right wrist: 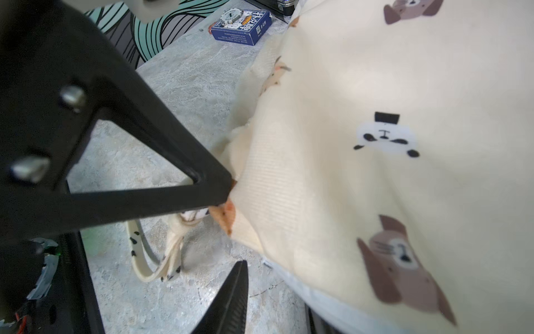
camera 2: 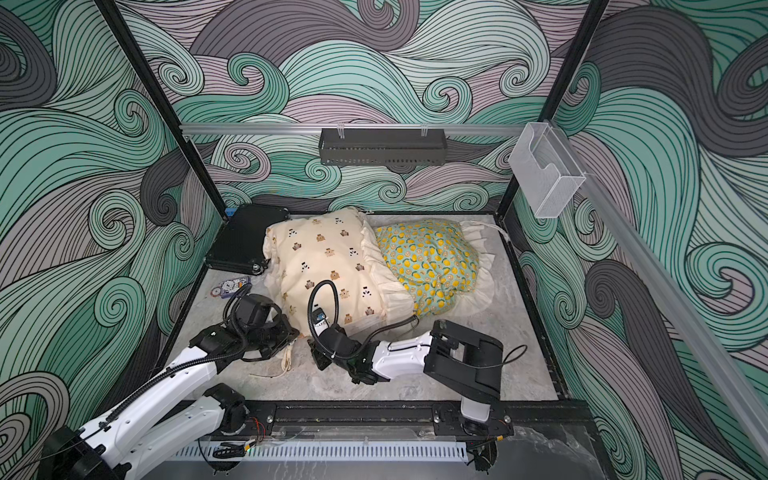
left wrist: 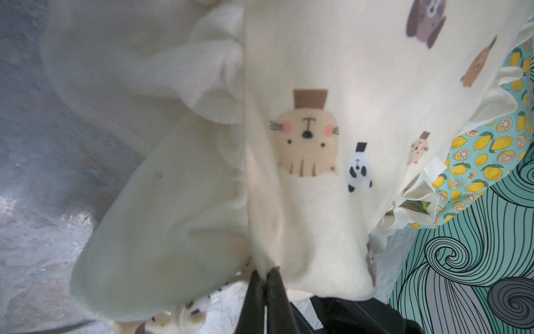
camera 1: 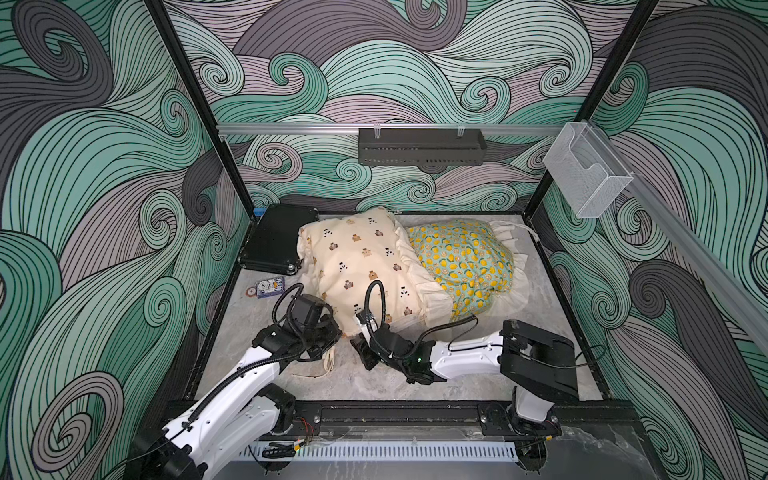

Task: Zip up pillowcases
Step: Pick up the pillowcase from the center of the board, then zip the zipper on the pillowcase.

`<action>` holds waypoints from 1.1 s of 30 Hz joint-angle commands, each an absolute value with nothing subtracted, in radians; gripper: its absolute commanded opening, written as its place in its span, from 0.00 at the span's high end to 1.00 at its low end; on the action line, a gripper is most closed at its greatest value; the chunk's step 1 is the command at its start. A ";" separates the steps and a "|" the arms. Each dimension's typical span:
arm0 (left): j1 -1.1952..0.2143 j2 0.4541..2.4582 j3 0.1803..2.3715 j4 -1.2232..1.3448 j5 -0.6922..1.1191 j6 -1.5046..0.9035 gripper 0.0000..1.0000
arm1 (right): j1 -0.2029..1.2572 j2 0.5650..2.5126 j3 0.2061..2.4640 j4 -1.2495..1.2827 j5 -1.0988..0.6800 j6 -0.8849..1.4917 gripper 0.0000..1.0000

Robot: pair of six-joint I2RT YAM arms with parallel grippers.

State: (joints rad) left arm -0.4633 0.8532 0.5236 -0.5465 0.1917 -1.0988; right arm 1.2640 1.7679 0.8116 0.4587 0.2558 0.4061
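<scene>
The cream bear-and-panda pillowcase [camera 1: 365, 257] [camera 2: 328, 257] lies mid-table, overlapping the teal lemon pillowcase [camera 1: 461, 257] [camera 2: 428, 257] to its right. My left gripper [camera 1: 337, 334] [left wrist: 265, 274] is shut on the cream pillowcase's [left wrist: 318, 86] near-left corner; its black finger [right wrist: 202, 185] also shows in the right wrist view. My right gripper [camera 1: 365, 357] [right wrist: 274, 283] sits at the near edge of the cream pillowcase [right wrist: 375, 144] with its jaws apart. One finger [right wrist: 231, 292] is clear of the fabric and the other is hidden under the edge. No zipper shows clearly.
A flat black case [camera 1: 274, 241] lies at the back left, with a blue card box [camera 1: 270, 286] [right wrist: 241, 27] and a round token [camera 1: 250, 292] in front of it. Loose cream ties [camera 1: 329, 361] [right wrist: 150, 260] trail on the marble table [camera 1: 498, 374] between the grippers.
</scene>
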 commanded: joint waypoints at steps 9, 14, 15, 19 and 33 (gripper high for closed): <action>-0.468 0.855 0.566 -0.539 0.212 -1.092 1.00 | 1.270 1.797 0.848 0.512 0.299 0.400 0.70; -0.468 0.859 0.565 -0.534 0.212 -1.091 1.00 | 1.269 1.812 0.854 0.512 0.301 0.403 0.76; -0.468 0.858 0.566 -0.534 0.212 -1.092 1.00 | 1.270 1.813 0.853 0.515 0.302 0.402 0.76; -0.468 0.862 0.566 -0.533 0.212 -1.091 1.00 | 1.271 1.815 0.852 0.523 0.310 0.399 0.78; -0.468 0.845 0.560 -0.539 0.169 -1.091 1.00 | 1.271 1.788 0.848 0.479 0.342 0.408 0.95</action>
